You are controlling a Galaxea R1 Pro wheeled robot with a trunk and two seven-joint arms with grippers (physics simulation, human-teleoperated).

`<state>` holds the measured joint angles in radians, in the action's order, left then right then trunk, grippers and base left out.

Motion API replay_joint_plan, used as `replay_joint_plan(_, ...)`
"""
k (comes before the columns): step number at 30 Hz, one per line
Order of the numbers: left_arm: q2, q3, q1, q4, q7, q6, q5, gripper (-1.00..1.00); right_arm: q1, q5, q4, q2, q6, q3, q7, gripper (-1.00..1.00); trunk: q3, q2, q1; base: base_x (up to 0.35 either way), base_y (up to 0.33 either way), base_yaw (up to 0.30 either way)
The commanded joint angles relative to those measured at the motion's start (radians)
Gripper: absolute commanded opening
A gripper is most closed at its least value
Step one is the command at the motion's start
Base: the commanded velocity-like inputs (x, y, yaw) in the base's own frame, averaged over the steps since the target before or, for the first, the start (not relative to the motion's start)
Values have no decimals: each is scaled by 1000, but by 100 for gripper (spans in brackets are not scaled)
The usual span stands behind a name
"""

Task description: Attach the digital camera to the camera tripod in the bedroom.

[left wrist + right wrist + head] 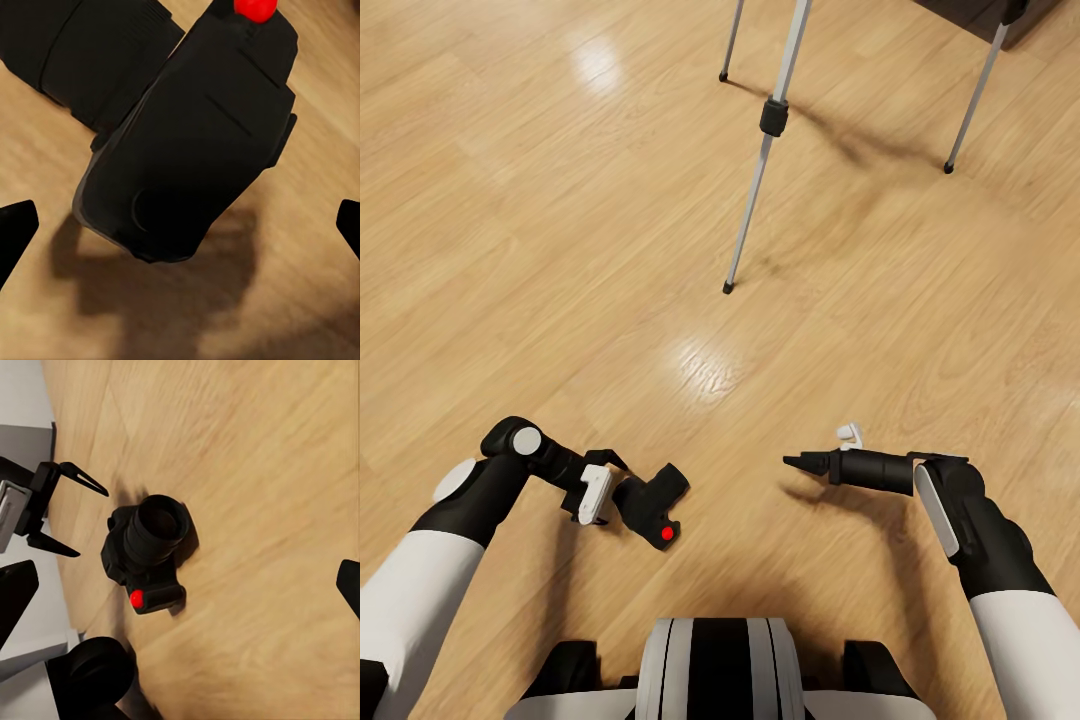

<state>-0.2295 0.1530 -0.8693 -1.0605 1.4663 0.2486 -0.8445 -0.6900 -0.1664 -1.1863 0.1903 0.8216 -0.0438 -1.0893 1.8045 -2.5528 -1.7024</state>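
One camera lies on the wood floor, low in the head view and just ahead of the robot's base, at the left claw's tips; it is black with one red button; in the head view its lens barrel points up and to the right, away from the robot, and that is its long axis, with the button end nearest the base; from the right wrist view the lens faces almost straight at that camera, with the button on the body beside it; in the left wrist view the camera's body looms close between the two finger tips, the button at its far end; the left claw stands wide open, and in the right wrist view its two prongs are spread just beside the camera, clear of it, so it has hold of nothing; the right claw sits well apart to the right, its fingers together to a point in the head view, yet its own wrist view shows the tips far apart at the edges, so I cannot tell how open it is; it grips nothing; one tripod stands further ahead, three silver legs showing, each with a black foot, the nearest foot well beyond the camera; the small white piece at the right claw is part of that claw.
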Motion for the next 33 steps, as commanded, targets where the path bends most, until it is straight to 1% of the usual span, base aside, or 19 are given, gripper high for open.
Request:
replay_joint_plan(1,-1,2,0,-1,1,7,-2,100,0,-3,0,0,5,0,0,100,0,0,0,0,0,0)
replay_joint_plan(6,-2,2,0,-7,3,8,-2,100,0,4,1,0,6,-1,10,100,0,0,0,0,0,-69)
replay_joint_plan(9,-4,2,0,-10,7,9,-2,100,0,13,2,0,6,-1,17,100,0,0,0,0,0,-211)
replay_joint_plan(22,-5,3,0,-12,9,9,-2,100,0,16,2,0,6,-1,20,100,-1,0,0,0,0,-230)
replay_joint_plan(33,-10,7,0,-12,12,9,-2,100,0,16,16,0,3,-1,22,100,-1,0,0,0,0,-45)
